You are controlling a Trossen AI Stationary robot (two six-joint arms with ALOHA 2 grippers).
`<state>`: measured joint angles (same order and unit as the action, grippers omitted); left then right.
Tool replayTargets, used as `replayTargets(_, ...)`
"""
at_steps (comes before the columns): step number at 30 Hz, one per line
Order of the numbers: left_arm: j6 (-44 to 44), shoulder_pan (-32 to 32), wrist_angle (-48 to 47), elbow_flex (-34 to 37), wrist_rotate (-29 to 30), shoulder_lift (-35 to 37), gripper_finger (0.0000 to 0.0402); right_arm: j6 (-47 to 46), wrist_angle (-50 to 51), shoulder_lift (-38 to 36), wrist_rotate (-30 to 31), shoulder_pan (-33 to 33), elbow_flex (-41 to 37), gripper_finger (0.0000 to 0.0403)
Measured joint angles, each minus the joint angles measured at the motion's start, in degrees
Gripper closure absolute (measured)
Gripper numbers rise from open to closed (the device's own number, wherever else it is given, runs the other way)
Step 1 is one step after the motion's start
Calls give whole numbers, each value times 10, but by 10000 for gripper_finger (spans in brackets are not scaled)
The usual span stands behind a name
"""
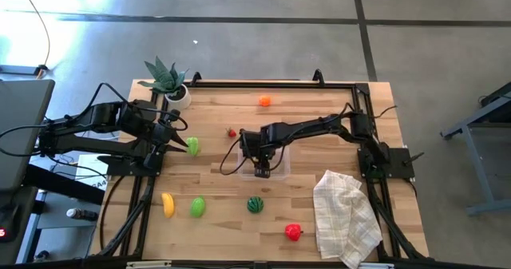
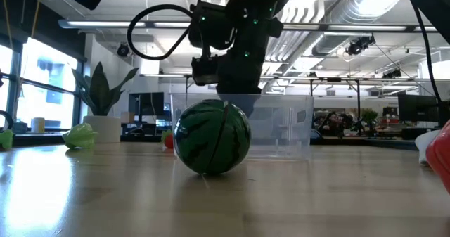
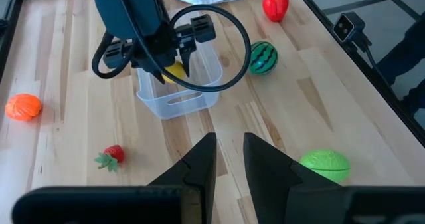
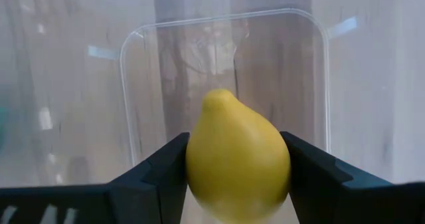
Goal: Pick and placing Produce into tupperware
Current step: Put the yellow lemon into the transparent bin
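Observation:
My right gripper (image 1: 262, 168) points down over the clear tupperware (image 1: 275, 170) at mid table, shut on the yellow lemon (image 4: 238, 161). In the right wrist view the tupperware's rim (image 4: 226, 16) frames the lemon. My left gripper (image 3: 229, 161) waits at the table's left, narrowly open with nothing between its fingers. A green piece (image 3: 325, 165) lies just beside it. On the wood lie the orange (image 1: 264, 101), strawberry (image 1: 231, 132), banana (image 1: 168, 204), another green piece (image 1: 197, 207), watermelon (image 1: 255, 204) and red pepper (image 1: 293, 232). My right gripper pinches the lemon between its two fingers (image 4: 159, 174), one on each flank (image 4: 198, 164) at its widest part. The fingers come from above, pointing down. The lemon's pointed end faces away from the wrist, over the tupperware's floor; whether it touches the floor I cannot tell.
A spiky potted plant (image 1: 166, 79) stands at the far left corner. A white checked cloth (image 1: 345, 217) is heaped at the near right. A black frame (image 1: 271, 83) runs along the table's edges. In the low view the watermelon (image 2: 212, 137) stands in front of the tupperware (image 2: 285, 128).

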<state>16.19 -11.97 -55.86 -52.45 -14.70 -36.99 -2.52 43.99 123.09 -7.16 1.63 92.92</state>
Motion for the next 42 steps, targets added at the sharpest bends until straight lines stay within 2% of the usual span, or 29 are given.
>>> replayTargets(7, 0, 0, 0, 0, 0, 0, 334, 0, 1, 0, 0, 0, 0, 189)
replayTargets(16, 0, 0, 0, 0, 0, 0, 334, 0, 1, 0, 0, 0, 0, 186)
replayTargets(28, 0, 0, 0, 0, 0, 0, 334, 0, 0, 0, 40, -8, 0, 185)
replayTargets(37, 0, 0, 0, 0, 0, 0, 334, 0, -16, 0, 30, -11, 0, 184)
replayTargets(42, 0, 0, 0, 0, 0, 0, 334, -5, -19, 0, 26, -11, 0, 169)
